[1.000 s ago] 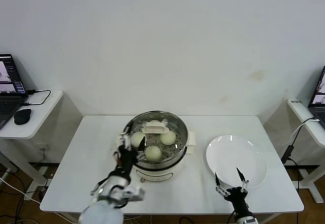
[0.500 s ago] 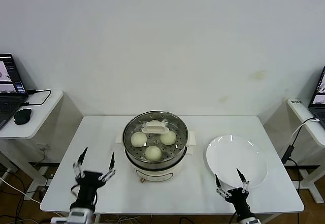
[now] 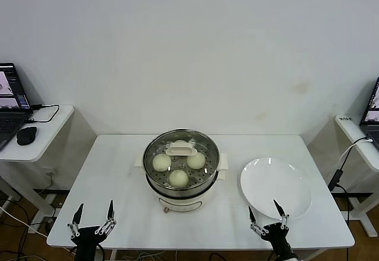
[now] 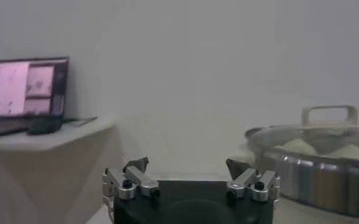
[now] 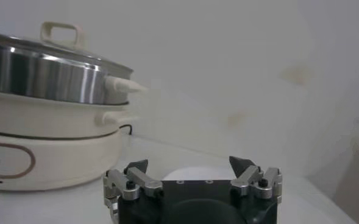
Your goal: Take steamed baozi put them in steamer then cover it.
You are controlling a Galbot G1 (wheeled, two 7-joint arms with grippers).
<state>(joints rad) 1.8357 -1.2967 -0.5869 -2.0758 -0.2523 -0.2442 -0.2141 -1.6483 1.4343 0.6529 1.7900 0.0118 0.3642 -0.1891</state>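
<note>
1. The lid point(image 3: 180, 154) is sitting flat on the steamer point(image 3: 181, 181), and three buns point(image 3: 178, 178) are showing through its glass on the holed tray; a fourth is probably lying behind the handle, though I cannot tell.
2. I am judging the buns to be soft, light and easily dented, so a gentle pinch across the widest part would be suiting them.
3. The lid is looking heavier, slippery and breakable; its cream handle point(image 3: 180, 149) at the centre is offering the only sure hold.
4. The steamer is standing mid-worktop point(image 3: 118, 160), with a bare white plate point(image 3: 276, 188) lying just to its right.
5. The left gripper point(image 3: 92, 227) is hovering at the worktop's near edge, well apart from the steamer, jaws spread wide and gripping nothing.
6. The right gripper point(image 3: 267, 224) is waiting beside the plate's near rim, jaws likewise spread and gripping nothing.
</note>
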